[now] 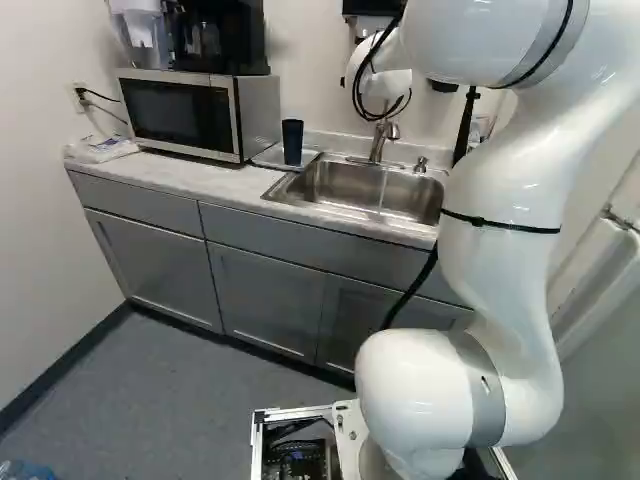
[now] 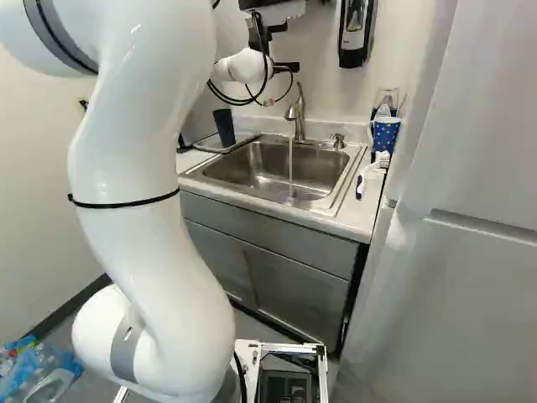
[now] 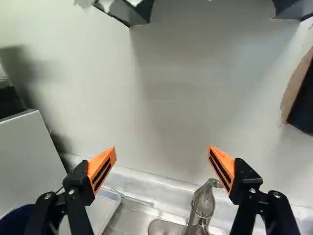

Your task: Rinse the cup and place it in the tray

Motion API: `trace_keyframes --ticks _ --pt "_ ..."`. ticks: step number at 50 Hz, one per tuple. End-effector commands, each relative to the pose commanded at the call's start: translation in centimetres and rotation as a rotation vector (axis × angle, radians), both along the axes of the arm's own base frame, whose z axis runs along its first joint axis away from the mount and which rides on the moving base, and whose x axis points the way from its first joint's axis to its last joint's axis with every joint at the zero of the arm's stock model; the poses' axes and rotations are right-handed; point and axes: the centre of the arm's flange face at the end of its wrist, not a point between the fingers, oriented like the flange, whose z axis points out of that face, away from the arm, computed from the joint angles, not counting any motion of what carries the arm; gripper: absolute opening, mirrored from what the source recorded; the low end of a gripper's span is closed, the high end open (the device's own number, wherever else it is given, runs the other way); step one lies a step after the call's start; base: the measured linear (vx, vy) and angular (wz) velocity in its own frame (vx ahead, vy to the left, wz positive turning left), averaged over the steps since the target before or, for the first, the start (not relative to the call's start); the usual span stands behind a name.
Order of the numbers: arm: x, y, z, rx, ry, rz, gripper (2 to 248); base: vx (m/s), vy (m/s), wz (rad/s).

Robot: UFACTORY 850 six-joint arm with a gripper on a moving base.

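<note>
In the right base view my gripper [image 2: 287,47] is partly visible above the sink, beyond the white wrist. In the wrist view the gripper [image 3: 162,155] stands open, its orange-padded fingers wide apart with nothing between them and the wall ahead. A dark blue cup [image 1: 292,142] stands on the tray [image 1: 264,156], left of the sink. The same cup [image 3: 17,219] shows only in part in the wrist view, beside one finger, near the tray [image 3: 103,209]. The faucet [image 2: 298,111] runs a thin stream of water into the sink [image 2: 243,164].
A microwave [image 1: 190,112] stands left of the tray, with a black appliance on top. Right of the sink are a blue patterned mug [image 2: 386,133], a brush [image 2: 361,185] and the refrigerator [image 2: 453,193]. A black dispenser [image 2: 357,34] hangs on the wall.
</note>
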Motion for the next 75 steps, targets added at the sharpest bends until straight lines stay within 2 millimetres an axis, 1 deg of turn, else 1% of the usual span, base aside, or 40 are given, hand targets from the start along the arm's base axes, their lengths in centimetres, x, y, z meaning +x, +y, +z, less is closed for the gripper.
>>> trace_keyframes --ticks 14,24,30,51,75 --pt "1.2 -0.8 -0.5 0.005 0.031 -0.008 247 0.0 0.0 0.0" --pt "2.4 -0.8 -0.9 0.009 0.055 -0.005 247 0.0 0.0 0.0" --pt "2.7 -0.7 -1.1 0.011 0.073 -0.002 247 0.0 0.0 0.0" --pt "2.5 -0.7 -1.7 0.022 0.143 0.001 247 0.0 0.0 0.0" --pt "0.8 -0.6 -1.7 0.026 0.171 -0.001 247 0.0 0.0 0.0"
